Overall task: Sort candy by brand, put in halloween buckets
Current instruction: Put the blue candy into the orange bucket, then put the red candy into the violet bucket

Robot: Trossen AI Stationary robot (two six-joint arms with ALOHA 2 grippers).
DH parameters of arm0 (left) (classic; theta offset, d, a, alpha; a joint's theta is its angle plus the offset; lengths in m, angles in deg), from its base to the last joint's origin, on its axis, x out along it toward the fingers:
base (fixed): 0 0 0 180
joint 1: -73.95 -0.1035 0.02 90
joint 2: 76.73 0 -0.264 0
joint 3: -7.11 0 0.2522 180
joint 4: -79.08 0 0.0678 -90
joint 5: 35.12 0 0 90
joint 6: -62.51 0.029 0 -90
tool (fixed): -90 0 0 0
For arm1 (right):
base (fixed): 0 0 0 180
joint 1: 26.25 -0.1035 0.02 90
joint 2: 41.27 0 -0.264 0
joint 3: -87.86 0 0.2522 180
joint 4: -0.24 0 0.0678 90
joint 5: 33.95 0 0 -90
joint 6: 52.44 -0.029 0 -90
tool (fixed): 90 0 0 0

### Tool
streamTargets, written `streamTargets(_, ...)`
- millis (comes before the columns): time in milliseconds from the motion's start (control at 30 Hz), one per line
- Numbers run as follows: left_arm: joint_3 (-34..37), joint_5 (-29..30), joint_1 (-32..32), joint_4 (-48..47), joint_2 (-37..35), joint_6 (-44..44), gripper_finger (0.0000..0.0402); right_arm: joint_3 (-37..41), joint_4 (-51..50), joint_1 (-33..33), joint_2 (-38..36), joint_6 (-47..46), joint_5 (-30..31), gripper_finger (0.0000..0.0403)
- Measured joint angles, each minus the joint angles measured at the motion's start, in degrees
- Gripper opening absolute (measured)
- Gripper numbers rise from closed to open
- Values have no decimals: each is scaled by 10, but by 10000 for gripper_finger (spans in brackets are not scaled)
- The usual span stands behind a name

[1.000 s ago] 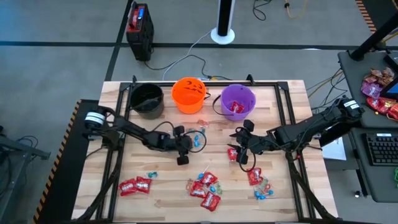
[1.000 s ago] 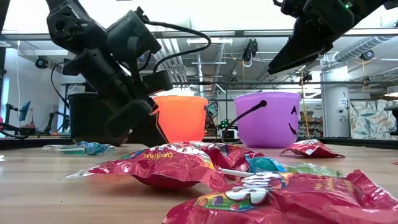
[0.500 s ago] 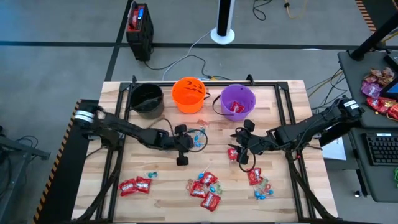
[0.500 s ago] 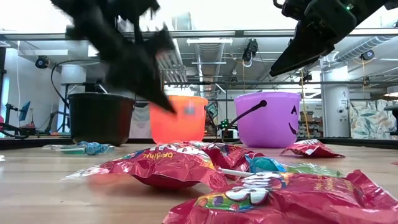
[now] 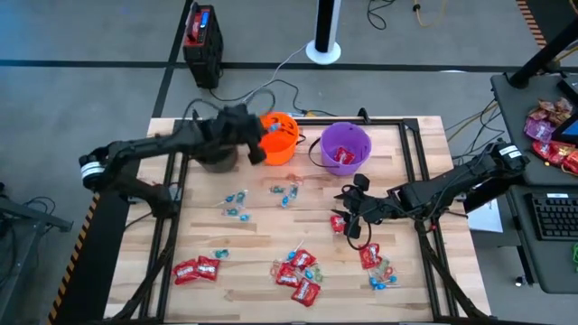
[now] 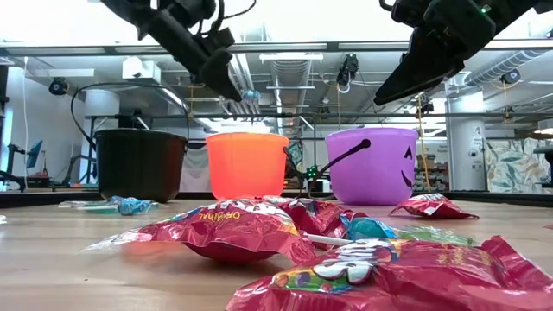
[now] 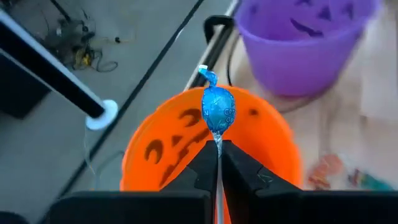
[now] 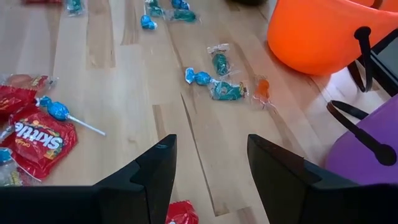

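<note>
Right now the left gripper (image 7: 218, 147) holds a blue lollipop (image 7: 217, 109) by its stick, jaws pinched tight, the stick running straight out from the fingertips with the wrapped head leading. It hangs directly above the orange bucket (image 5: 275, 137), between the black bucket (image 5: 214, 144) and the purple bucket (image 5: 345, 147), so a release should drop it in. The right gripper (image 5: 348, 213) waits over the worktop (image 5: 415, 280), jaws wide and empty, near a red packet (image 5: 338, 223).
</note>
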Motion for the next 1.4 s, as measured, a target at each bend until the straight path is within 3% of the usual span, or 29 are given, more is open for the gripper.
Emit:
streamTargets(233,-88,11,-24,-54,56,-19,2,0,0,0,0,0,-1,189)
streamTargets(433,-170,39,-26,-144,108,-5,41,0,-1,6,0,-36,-41,189)
streamTargets(700,-177,36,-15,-192,95,13,77,0,-36,6,0,-83,-63,189)
streamTargets(767,-165,2,0,-206,73,-7,77,0,-62,6,0,-105,-88,189)
streamTargets(867,-117,-73,39,-206,34,-48,77,0,-124,6,0,-157,-137,189)
streamTargets(933,-77,-83,77,-172,3,-68,77,0,-173,6,0,-178,-169,189)
streamTargets(1033,-33,-65,135,-139,-33,-108,77,0,-251,6,0,-200,-213,189)
streamTargets(1167,-25,-59,213,-128,-72,-223,77,0,-314,5,-7,-250,-245,189)
streamTargets(1267,-44,-35,273,-128,-92,-354,77,0,-281,5,-16,-290,-246,189)
streamTargets(1400,-75,20,351,-129,-106,-486,77,0,-245,7,-14,-273,-231,189)
